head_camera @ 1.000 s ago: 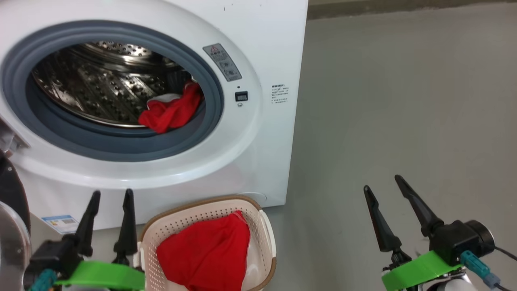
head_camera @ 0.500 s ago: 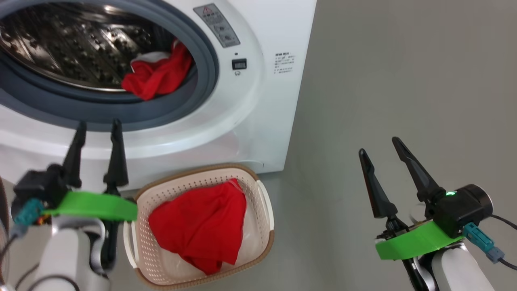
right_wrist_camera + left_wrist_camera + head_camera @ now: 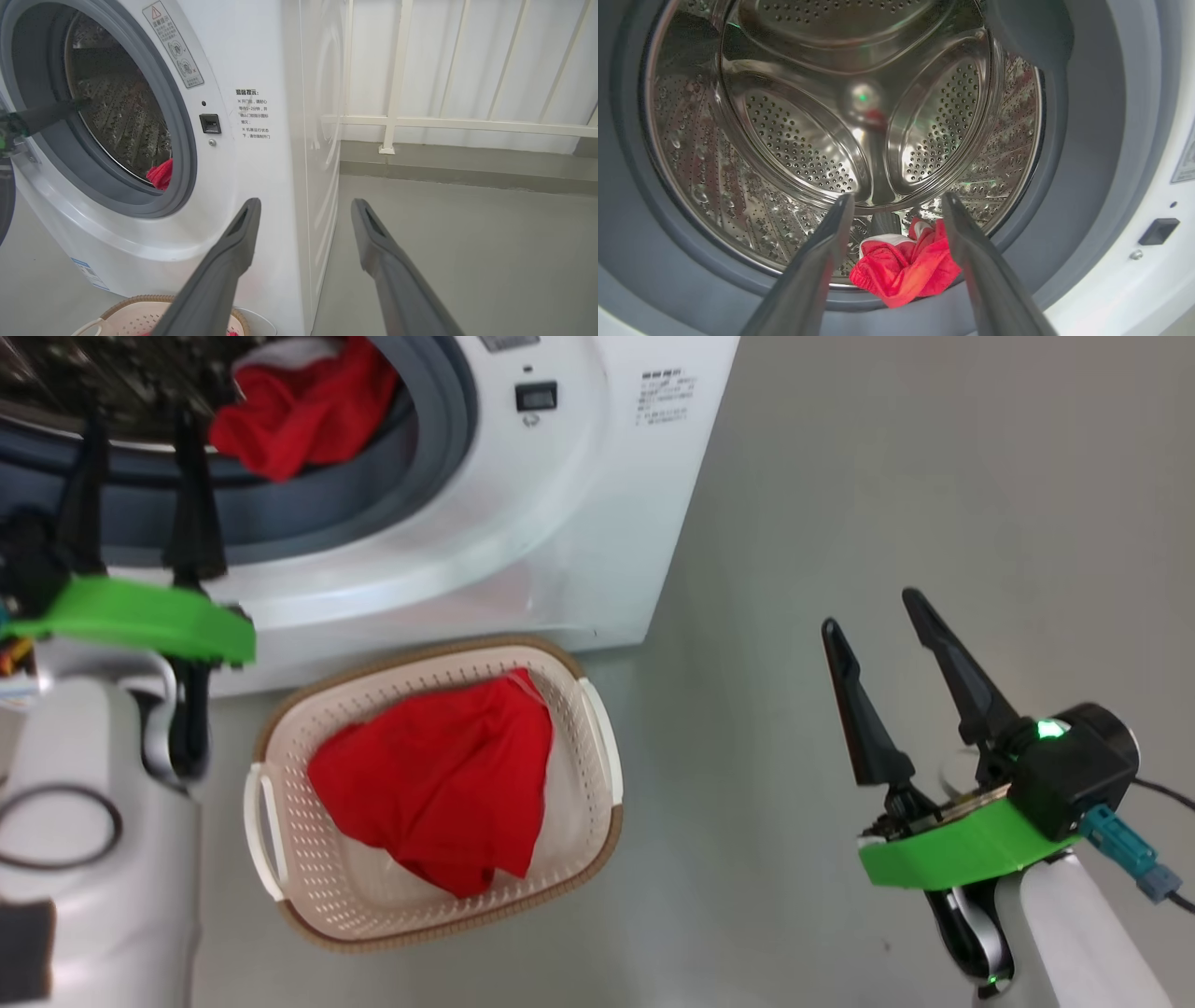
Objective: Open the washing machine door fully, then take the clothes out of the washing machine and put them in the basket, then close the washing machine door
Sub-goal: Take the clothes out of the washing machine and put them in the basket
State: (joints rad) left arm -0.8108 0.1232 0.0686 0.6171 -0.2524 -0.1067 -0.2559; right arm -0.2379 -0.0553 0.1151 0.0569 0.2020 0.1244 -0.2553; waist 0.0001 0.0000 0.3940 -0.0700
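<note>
The washing machine stands with its mouth uncovered. A red garment of the clothes lies at the drum's front lip on the grey gasket. Another red garment lies in the basket on the floor in front of the machine. My left gripper is open, its tips at the mouth of the drum, to the left of the red garment. In the left wrist view the clothes lie ahead between and below the open left gripper. My right gripper hangs open over bare floor. A dark sliver of the washing machine door shows at the left edge.
Grey floor stretches right of the machine. The steel drum is bare behind the garment. A white railing and a low kerb run along the wall behind the machine's right side. The basket's rim shows to the left of my right gripper.
The camera has tilted down, shifting the whole picture upward. My left gripper has moved from beside the basket to the drum's mouth. The right gripper has moved a little, still open.
</note>
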